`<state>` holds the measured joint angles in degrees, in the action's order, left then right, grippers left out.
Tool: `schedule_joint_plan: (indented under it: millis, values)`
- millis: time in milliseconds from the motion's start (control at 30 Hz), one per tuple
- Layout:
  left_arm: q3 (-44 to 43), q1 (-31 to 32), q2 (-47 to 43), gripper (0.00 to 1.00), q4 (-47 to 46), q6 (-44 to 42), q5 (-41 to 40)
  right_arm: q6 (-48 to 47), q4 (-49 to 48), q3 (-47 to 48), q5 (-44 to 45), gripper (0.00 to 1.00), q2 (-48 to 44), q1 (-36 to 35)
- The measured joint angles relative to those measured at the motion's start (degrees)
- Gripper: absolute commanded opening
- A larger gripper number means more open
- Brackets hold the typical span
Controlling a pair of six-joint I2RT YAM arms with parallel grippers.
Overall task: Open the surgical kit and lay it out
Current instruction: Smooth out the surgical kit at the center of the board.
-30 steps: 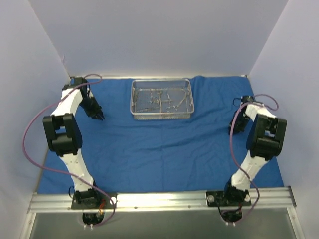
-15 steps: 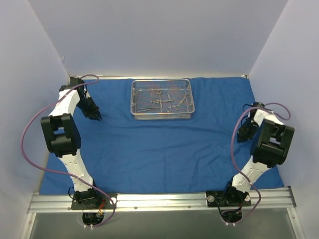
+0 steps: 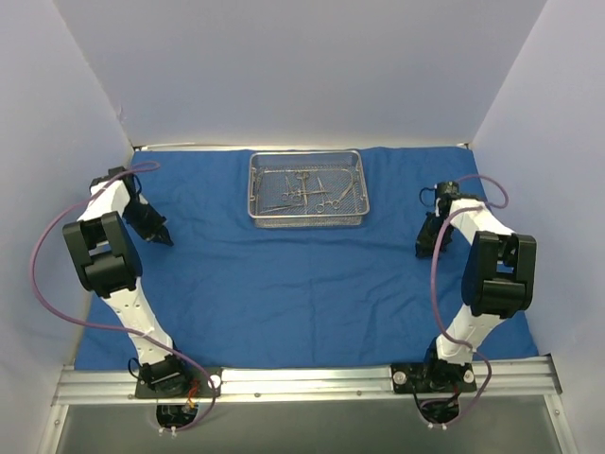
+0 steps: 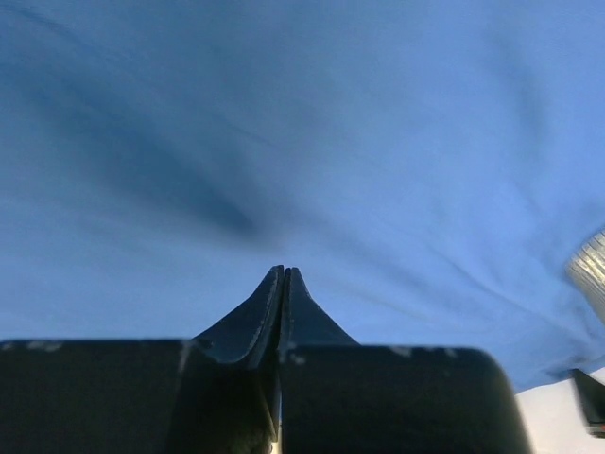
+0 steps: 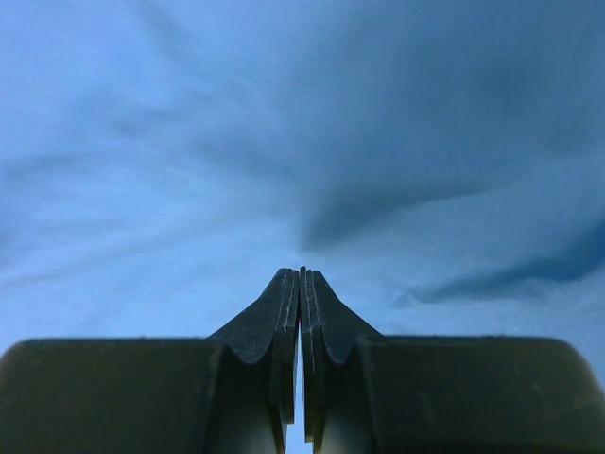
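The royal-blue cloth wrap (image 3: 302, 274) lies spread flat over the table. On its far middle stands the silver wire-mesh tray (image 3: 305, 189), with several thin ring-handled instruments (image 3: 307, 190) inside. My left gripper (image 3: 163, 237) hangs low over the cloth's left part, well left of the tray. Its jaws are shut, with nothing showing between them (image 4: 284, 270). Something ribbed and greyish shows at the right edge of the left wrist view. My right gripper (image 3: 423, 249) is low over the cloth's right part, also shut with nothing showing between its jaws (image 5: 301, 270). Soft folds cross the cloth (image 5: 397, 203) in front of it.
White walls (image 3: 302, 66) close in the table on the left, back and right. A metal rail (image 3: 302, 383) carrying both arm bases runs along the near edge. Purple cables (image 3: 43, 274) loop beside each arm.
My left arm has drawn left and toward the near side, and its jaws have closed. My right arm swung out to the right, then came back in toward the tray side.
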<state>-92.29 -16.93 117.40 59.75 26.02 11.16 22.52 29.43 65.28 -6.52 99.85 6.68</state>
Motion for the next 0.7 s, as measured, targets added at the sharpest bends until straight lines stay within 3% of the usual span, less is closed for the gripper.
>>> schedule_joint_plan:
  millis: [167, 500, 700]
  values:
    - [0.2, -1.6, 6.34, 0.02, 1.07, -0.07, 0.15, 1.11, -0.94, -7.5, -1.6, 0.02, -0.55, 1.29]
    - [-1.29, -3.17, 7.17, 0.02, 4.42, -1.29, -0.59, 0.81, 1.22, -11.32, -2.36, 0.05, -6.91, 0.2]
    - [1.77, -3.43, -2.86, 0.27, 4.02, -2.32, -6.4, 0.0, 2.75, -0.83, -4.33, 0.11, -8.72, -5.86]
